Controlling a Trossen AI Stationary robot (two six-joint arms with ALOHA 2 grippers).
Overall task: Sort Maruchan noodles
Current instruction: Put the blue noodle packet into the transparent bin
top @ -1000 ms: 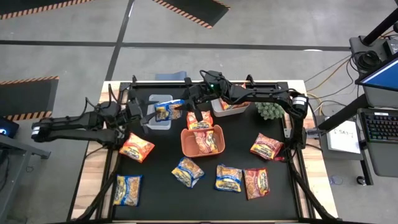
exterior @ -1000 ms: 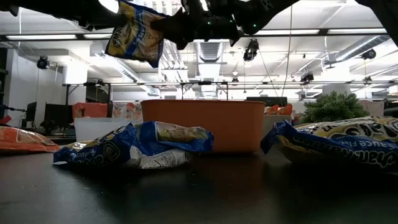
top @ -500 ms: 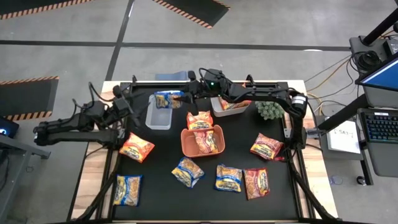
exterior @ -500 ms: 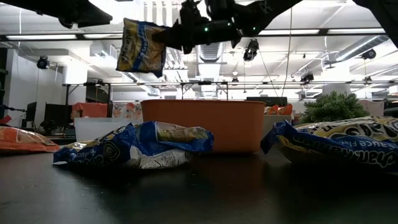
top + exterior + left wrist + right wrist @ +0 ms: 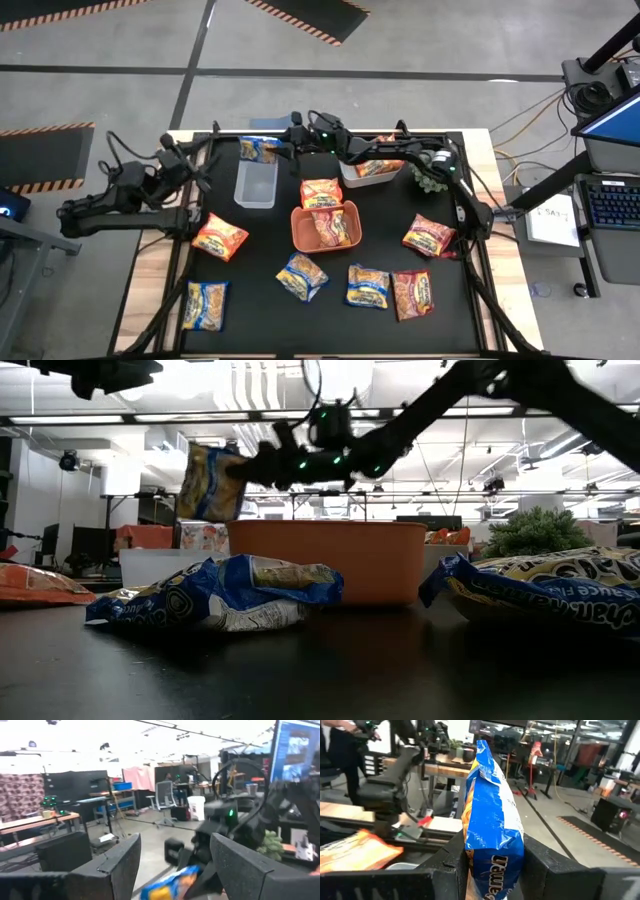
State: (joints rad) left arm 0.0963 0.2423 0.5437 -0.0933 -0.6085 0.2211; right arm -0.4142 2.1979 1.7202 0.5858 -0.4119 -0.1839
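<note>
Packets (image 5: 219, 238): thin plastic film, glossy, crinkled; glare on the blue one (image 5: 215, 596) in the low view. Held packet (image 5: 492, 827): same shiny film, creased. Table top (image 5: 260, 320): matt black, smooth, faint sheen in the low view; bare light wood edge (image 5: 150, 290) at 9 o'clock. Orange bin (image 5: 303, 228): smooth opaque plastic. Clear bin (image 5: 255, 185): translucent plastic. Fingers (image 5: 447, 865): dark matt plastic. Floor (image 5: 100, 40): grey, dull.

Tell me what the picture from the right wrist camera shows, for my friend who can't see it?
The right gripper holds a blue-and-yellow ramen packet upright between its two dark fingers. An orange ramen packet lies lower down to one side, and the other dark robot arm shows behind it. Farther back is a big room with desks and equipment.
</note>
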